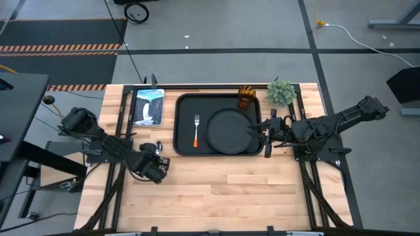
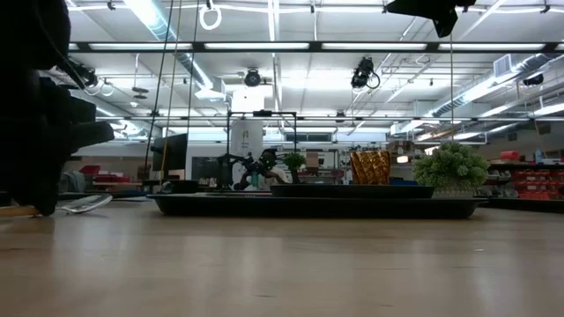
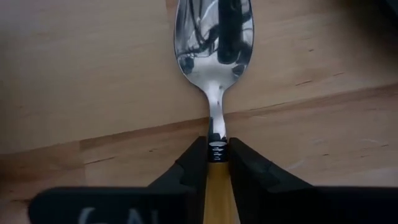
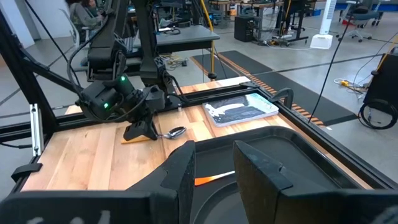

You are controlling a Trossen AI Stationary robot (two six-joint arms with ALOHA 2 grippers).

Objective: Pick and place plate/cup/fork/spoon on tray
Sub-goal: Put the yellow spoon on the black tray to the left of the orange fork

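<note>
The black tray (image 1: 182,105) lies mid-table. On it are the round black plate (image 1: 230,131), the amber cup (image 1: 246,97) at its far right corner, and a utensil with a pronged silver head and an orange handle (image 1: 195,131). My left gripper (image 1: 161,167) is near the tray's near left corner, low over the wood, shut on the spoon (image 3: 214,43). The spoon's silver bowl (image 4: 176,132) points toward the table's far side. My right gripper (image 1: 268,134) is open and empty over the plate's right rim. My left gripper pinches the spoon's handle (image 3: 217,186) between its two fingers, right where the handle meets the metal neck (image 3: 216,149). The fingers (image 3: 193,167) slant down from above and stand nearly square to the spoon. The bowl is at table height; whether it rests on the wood I cannot tell.
A small green potted plant (image 1: 281,92) stands on the table beyond the tray's far right corner. A blue-and-white printed card (image 1: 148,106) lies left of the tray. Bare wood (image 1: 230,196) stretches along the near side.
</note>
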